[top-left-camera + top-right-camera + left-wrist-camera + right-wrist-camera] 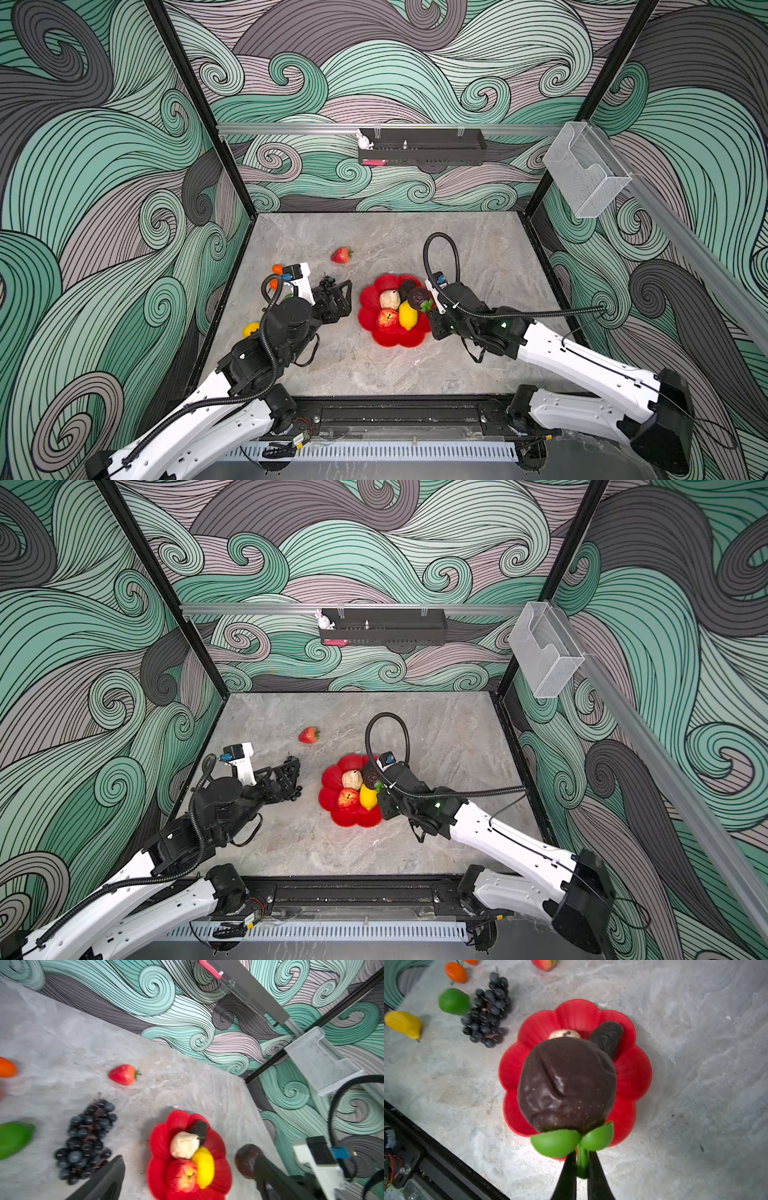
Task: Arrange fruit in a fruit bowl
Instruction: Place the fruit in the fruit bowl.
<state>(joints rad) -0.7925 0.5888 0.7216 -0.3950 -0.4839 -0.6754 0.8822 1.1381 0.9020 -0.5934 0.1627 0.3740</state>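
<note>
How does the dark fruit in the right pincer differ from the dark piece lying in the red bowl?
The held fruit is round, glossy brown, with green leaves; the bowl piece is narrower, matte, rough. The held fruit hangs over the red bowl, its stem in the right pincer; the bowl piece lies inside. Both are dark.

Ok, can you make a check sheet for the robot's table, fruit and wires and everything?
Surface: grey marbled tabletop, no spills seen.
Job's things: red fruit bowl holds apple, lemon, beige lumpy piece and dark piece; strawberry, grapes, lime, two oranges and yellow pear lie on the table.
Clutter: nothing seen.
End effectors: left end effector open, empty, beside the bowl; right end effector holds a dark round fruit by its stem over the bowl.
Cables: black ribbed cable arches over the right wrist; second cable runs along the left arm.
Surroundings: swirl-pattern walls; black wall tray with white rabbit figure; clear mesh bin.
</note>
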